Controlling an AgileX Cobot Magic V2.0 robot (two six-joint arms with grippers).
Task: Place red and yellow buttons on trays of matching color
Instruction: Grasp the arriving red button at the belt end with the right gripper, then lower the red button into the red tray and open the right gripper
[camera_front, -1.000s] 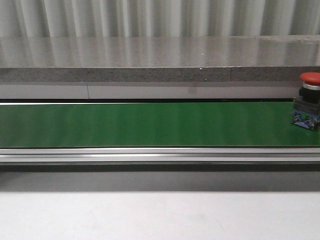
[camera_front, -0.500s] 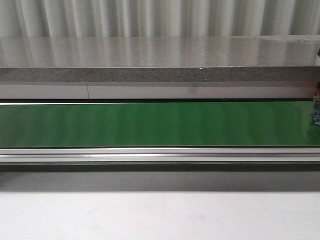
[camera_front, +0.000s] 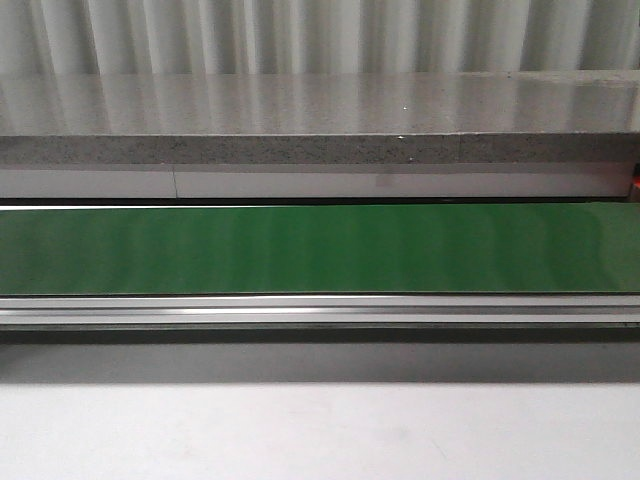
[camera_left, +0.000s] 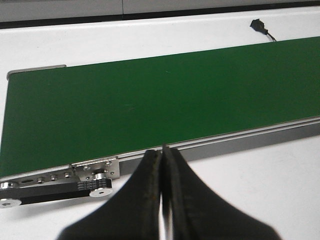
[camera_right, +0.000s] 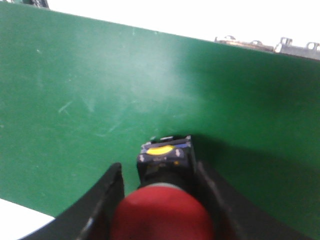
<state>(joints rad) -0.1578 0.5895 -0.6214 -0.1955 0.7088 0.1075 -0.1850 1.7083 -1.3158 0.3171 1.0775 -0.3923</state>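
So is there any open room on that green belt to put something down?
Plenty. In the front view the belt is bare between the grey ledge behind and the metal rail in front. The left gripper hangs shut off the belt's edge. The crowded spot is at the right gripper, whose fingers flank the red button.

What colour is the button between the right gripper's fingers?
Red button, on a dark body with a yellow mark; clearest in the right wrist view.

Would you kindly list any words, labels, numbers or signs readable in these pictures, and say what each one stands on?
No text can be read in any view.
Red mushroom-head push button, between the fingers of the right gripper: its dark block carries a yellow label and small light marks, too blurred to read.
Green conveyor belt: no markings.
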